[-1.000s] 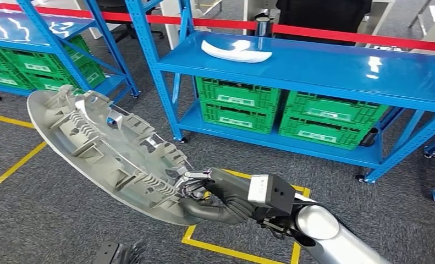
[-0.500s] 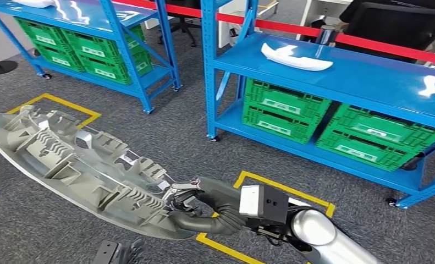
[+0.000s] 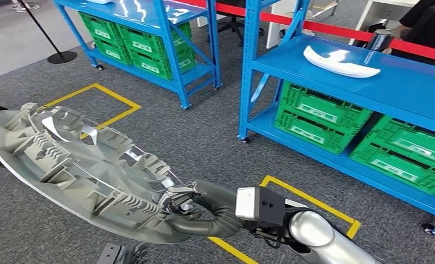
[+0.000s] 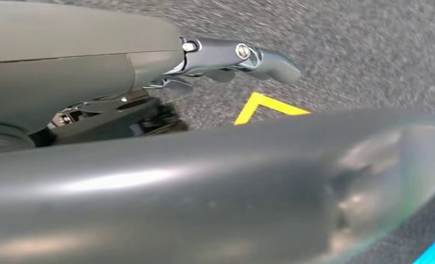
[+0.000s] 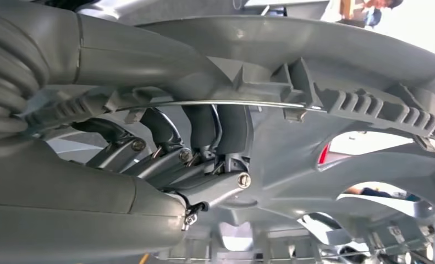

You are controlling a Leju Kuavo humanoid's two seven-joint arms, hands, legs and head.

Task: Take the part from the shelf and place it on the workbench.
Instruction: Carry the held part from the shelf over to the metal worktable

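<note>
The right hand (image 3: 185,206) grips the grey part (image 3: 77,165) by its rim, above open carpet (image 3: 204,137).

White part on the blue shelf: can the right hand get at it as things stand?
Probably not. The right hand grips the large grey part, and the white part lies on the blue shelf well beyond it.

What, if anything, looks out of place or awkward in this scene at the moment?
The large grey part is held by the right hand at one edge alone, so most of it juts out unsupported over the carpet and sits tilted. The white part on the blue shelf lies flat, and nothing looks spilled or broken.
</note>
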